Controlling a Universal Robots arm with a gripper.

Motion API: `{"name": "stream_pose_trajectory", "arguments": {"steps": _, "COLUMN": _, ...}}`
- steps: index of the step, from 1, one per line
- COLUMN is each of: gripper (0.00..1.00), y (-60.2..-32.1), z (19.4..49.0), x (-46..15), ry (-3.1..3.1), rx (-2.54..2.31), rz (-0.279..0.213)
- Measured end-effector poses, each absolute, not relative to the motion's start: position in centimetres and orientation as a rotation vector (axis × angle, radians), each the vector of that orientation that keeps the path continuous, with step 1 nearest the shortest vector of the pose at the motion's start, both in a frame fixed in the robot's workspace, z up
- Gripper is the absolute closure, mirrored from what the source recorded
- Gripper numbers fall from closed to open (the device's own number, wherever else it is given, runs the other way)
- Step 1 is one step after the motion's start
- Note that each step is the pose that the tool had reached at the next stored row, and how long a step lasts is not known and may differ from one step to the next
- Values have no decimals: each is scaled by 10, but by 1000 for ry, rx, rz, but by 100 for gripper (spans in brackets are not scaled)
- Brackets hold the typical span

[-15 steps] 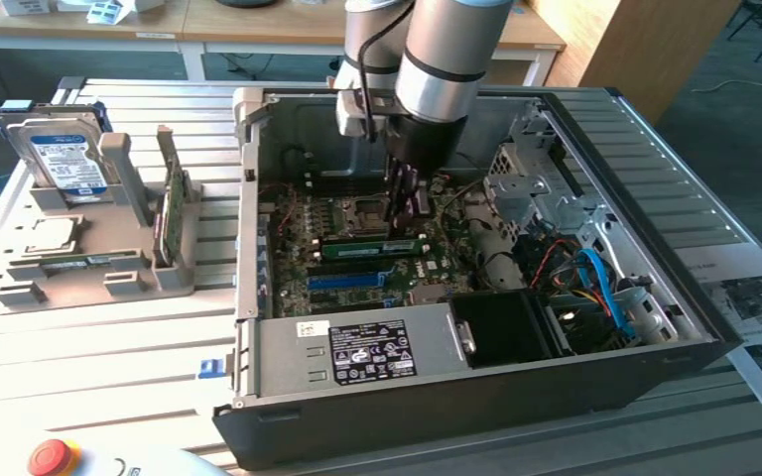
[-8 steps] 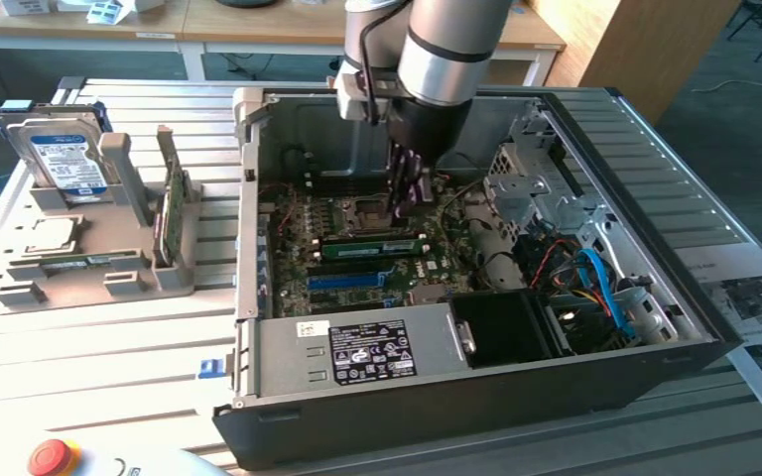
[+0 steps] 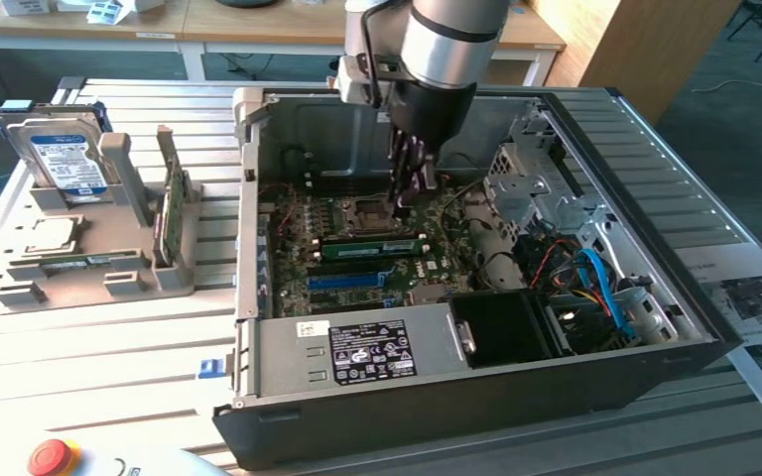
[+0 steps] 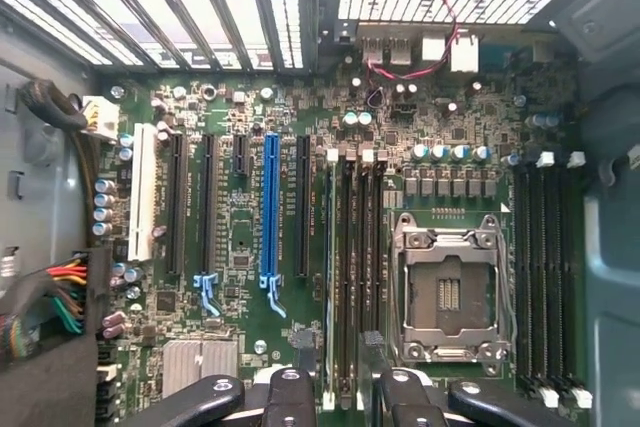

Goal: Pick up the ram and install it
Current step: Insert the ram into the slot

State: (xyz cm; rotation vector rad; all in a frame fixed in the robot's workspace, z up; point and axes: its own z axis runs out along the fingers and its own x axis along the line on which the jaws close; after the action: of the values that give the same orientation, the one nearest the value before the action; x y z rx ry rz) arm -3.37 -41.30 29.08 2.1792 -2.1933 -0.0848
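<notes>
**While the jaws hang partly open, the ram sits in the motherboard**

Where I stand, the arm reaches down into the open computer case [image 3: 698,297]. The gripper [image 3: 411,195] is low over the board, and its fingers are only partly open, with nothing between them. The ram [image 3: 370,246], a narrow green stick, stands on edge in the board just under the fingertips and a little to the near side of them. From here I cannot tell whether the fingertips touch its top edge; they look to be just clear of it.

Seen from the wrist, the gripper [image 4: 345,397] straddles the bank of dark memory slots [image 4: 355,277], one black finger [image 4: 290,392] on each side of it. The slots run straight out from the gap between the jaws.

- The CPU socket [image 4: 447,292] with its metal frame lies just beside the jaws, on one side of that slot bank.
- The long blue slot [image 4: 269,207] lies on the other side of the jaws, a few slots over, and a white slot [image 4: 143,192] lies further out the same way.
- The power supply [image 3: 368,354], with its dark label, is in front of the jaws at the near wall of the case.

Well away from the jaws, towards the exterior view's left, a grey fixture [image 3: 156,280] on the table holds a hard drive [image 3: 70,159] and a wider green card [image 3: 170,213], both standing upright.
</notes>
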Motion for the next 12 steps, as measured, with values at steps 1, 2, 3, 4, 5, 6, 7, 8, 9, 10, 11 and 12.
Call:
{"name": "stream_pose_trajectory", "arguments": {"steps": 1, "gripper": 69, "y": -413, "z": 293, "x": -34, "ry": -2193, "rx": 2179, "rz": -85}}
{"name": "stream_pose_trajectory", "arguments": {"steps": 2, "gripper": 69, "y": -413, "z": 295, "x": -34, "ry": -2193, "rx": 2179, "rz": -85}}
{"name": "stream_pose_trajectory", "arguments": {"steps": 3, "gripper": 69, "y": -413, "z": 297, "x": -34, "ry": -2193, "rx": 2179, "rz": -85}}
{"name": "stream_pose_trajectory", "arguments": {"steps": 4, "gripper": 69, "y": -413, "z": 300, "x": -34, "ry": -2193, "rx": 2179, "rz": -85}}
{"name": "stream_pose_trajectory", "arguments": {"steps": 5, "gripper": 69, "y": -413, "z": 302, "x": -34, "ry": -2193, "rx": 2179, "rz": -85}}
{"name": "stream_pose_trajectory", "arguments": {"steps": 6, "gripper": 69, "y": -413, "z": 304, "x": -34, "ry": -2193, "rx": 2179, "rz": -85}}
{"name": "stream_pose_trajectory", "arguments": {"steps": 7, "gripper": 69, "y": -413, "z": 306, "x": -34, "ry": -2193, "rx": 2179, "rz": -85}}
{"name": "stream_pose_trajectory", "arguments": {"steps": 8, "gripper": 69, "y": -413, "z": 308, "x": -34, "ry": -2193, "rx": 2179, "rz": -85}}
{"name": "stream_pose_trajectory", "arguments": {"steps": 9, "gripper": 69, "y": -413, "z": 310, "x": -34, "ry": -2193, "rx": 2179, "rz": -85}}
{"name": "stream_pose_trajectory", "arguments": {"steps": 10, "gripper": 69, "y": -413, "z": 312, "x": -34, "ry": -2193, "rx": 2179, "rz": -85}}
{"name": "stream_pose_trajectory", "arguments": {"steps": 11, "gripper": 69, "y": -413, "z": 314, "x": -34, "ry": -2193, "rx": 2179, "rz": -85}}
{"name": "stream_pose_trajectory", "arguments": {"steps": 12, "gripper": 69, "y": -413, "z": 316, "x": -34, "ry": -2193, "rx": 2179, "rz": -85}}
